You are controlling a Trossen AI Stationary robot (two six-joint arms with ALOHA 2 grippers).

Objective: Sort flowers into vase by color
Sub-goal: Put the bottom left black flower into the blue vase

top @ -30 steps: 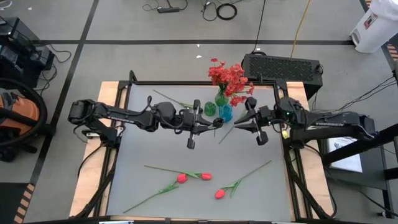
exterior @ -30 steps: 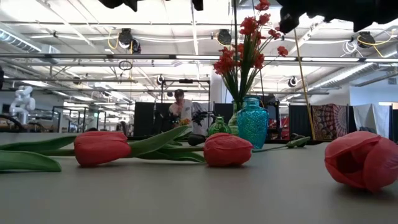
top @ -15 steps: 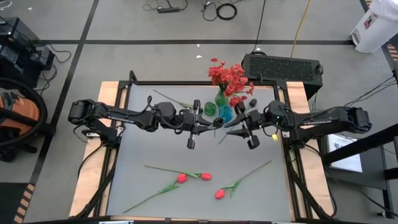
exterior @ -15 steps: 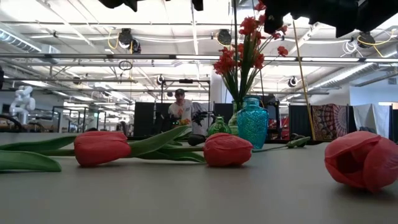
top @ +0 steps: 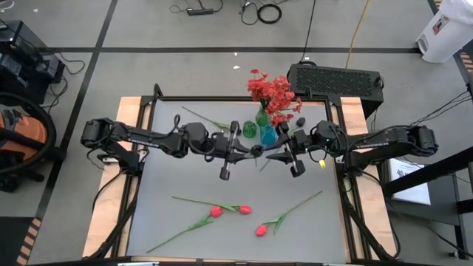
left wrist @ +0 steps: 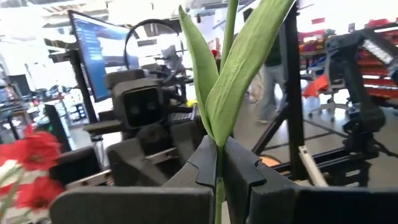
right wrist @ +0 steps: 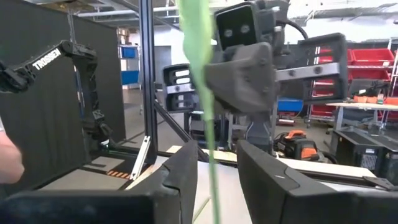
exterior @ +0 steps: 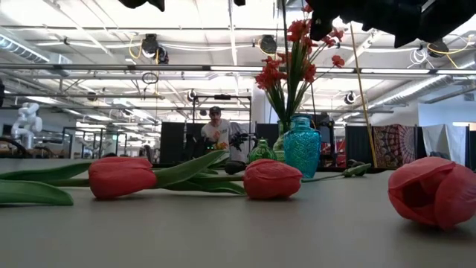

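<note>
Left pincer [left wrist: 221, 163] clamps the green stem [left wrist: 219, 93]; right pincer [right wrist: 216, 163] is parted around it. If the right pincer closes off-centre, the stem may bend or slip.

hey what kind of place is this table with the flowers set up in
Most likely a robotics lab or workshop hall: open ceiling with pipes and lights, a white humanoid robot in the background, red parts bins on shelves, and cables on the floor.
</note>
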